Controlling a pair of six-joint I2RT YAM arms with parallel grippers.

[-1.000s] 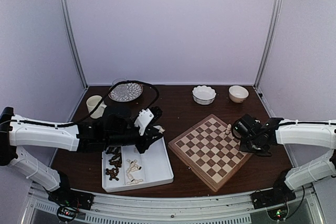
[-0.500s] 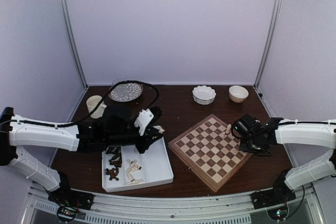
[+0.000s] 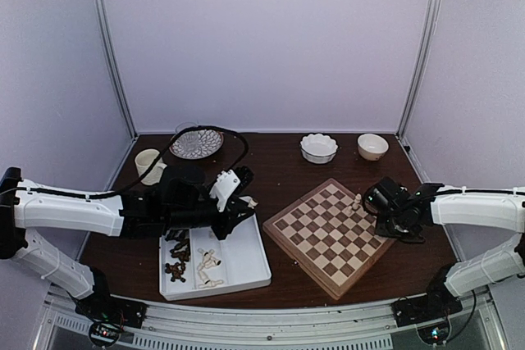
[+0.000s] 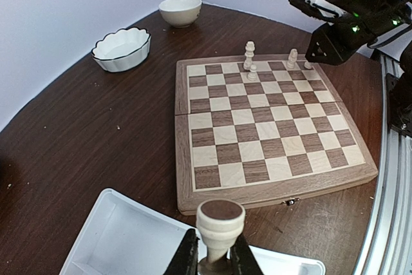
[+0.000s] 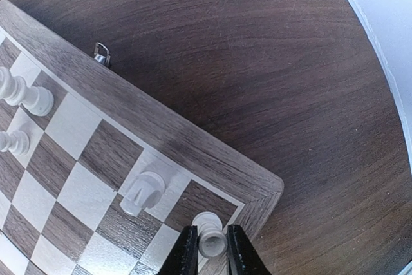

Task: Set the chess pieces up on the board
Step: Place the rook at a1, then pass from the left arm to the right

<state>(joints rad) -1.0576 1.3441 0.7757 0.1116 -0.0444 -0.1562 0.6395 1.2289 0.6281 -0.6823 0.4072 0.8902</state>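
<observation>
Cream wood sits between the fingers of the right gripper (image 5: 210,250) at the bottom of the right wrist view: a small chessman (image 5: 208,235) standing on the corner square of the chessboard (image 5: 193,152). The jaws flank it closely, but I cannot tell whether they are clenched on it or have just let go. If they lift or slide off without parting enough, the piece would likely tip. The light rim and the drop to the dark table (image 5: 277,62) lie just right of it, so it could roll clear of the board. A neighbouring cream piece (image 5: 143,192), one square to the left, is near enough for a sideways finger to knock over.

The left gripper (image 4: 215,261), at the bottom of the left wrist view, is clenched on a cream piece (image 4: 220,222), pinched at its narrow waist with the broad round end toward the camera. That thin hold could let it swivel. It hangs over the white tray (image 4: 122,236) – the board's raised near rim would catch it if it were carried low.

Open room is generous: the middle and lower squares are bare. The four cream pieces crowd the upper edge, where the right arm (image 4: 360,4) looms – a crossing there risks a bump
</observation>
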